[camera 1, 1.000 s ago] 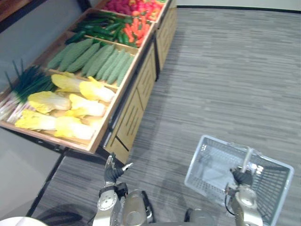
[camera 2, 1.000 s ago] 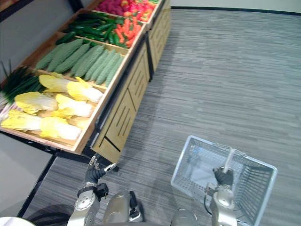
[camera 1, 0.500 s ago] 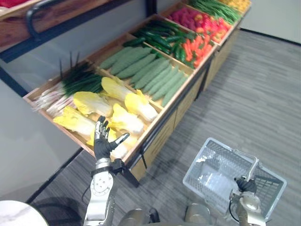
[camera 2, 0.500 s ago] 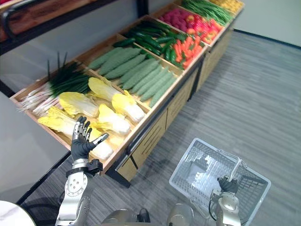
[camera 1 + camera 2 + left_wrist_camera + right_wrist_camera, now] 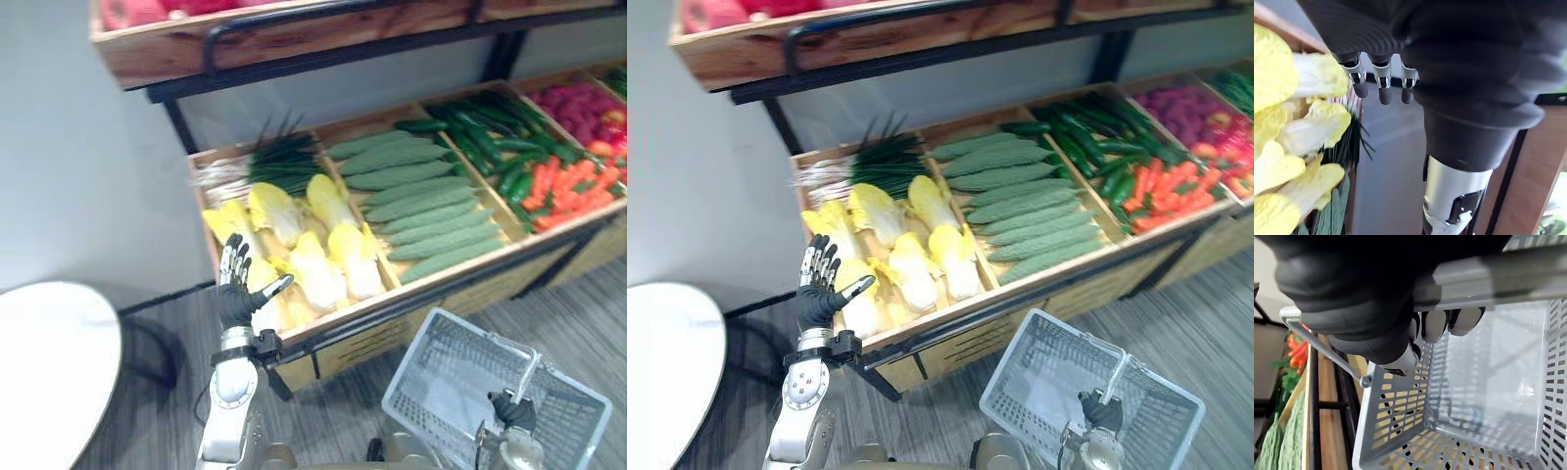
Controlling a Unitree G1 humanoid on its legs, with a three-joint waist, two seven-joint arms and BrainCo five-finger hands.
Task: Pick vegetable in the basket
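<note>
A wooden display shelf (image 5: 460, 279) holds vegetables in compartments. Yellow-white cabbages (image 5: 323, 257) fill the leftmost compartment, with green onions (image 5: 274, 162) behind them. My left hand (image 5: 238, 290) is raised open, fingers straight, at the shelf's front left corner, just in front of the cabbages (image 5: 1312, 122). My right hand (image 5: 511, 411) is shut on the handle (image 5: 1508, 281) of a grey plastic basket (image 5: 431, 362), which hangs low at the right and holds nothing.
Bumpy green gourds (image 5: 416, 201) fill the middle compartment, then dark cucumbers (image 5: 485, 132) and carrots (image 5: 558, 186) further right. An upper shelf (image 5: 294, 34) with a black rail overhangs the display. A round white table (image 5: 49, 362) stands at my left.
The camera has swung left and nearer to the shelf, which now lies across the view. My left hand stays raised and open by the cabbages. The right hand still holds the basket.
</note>
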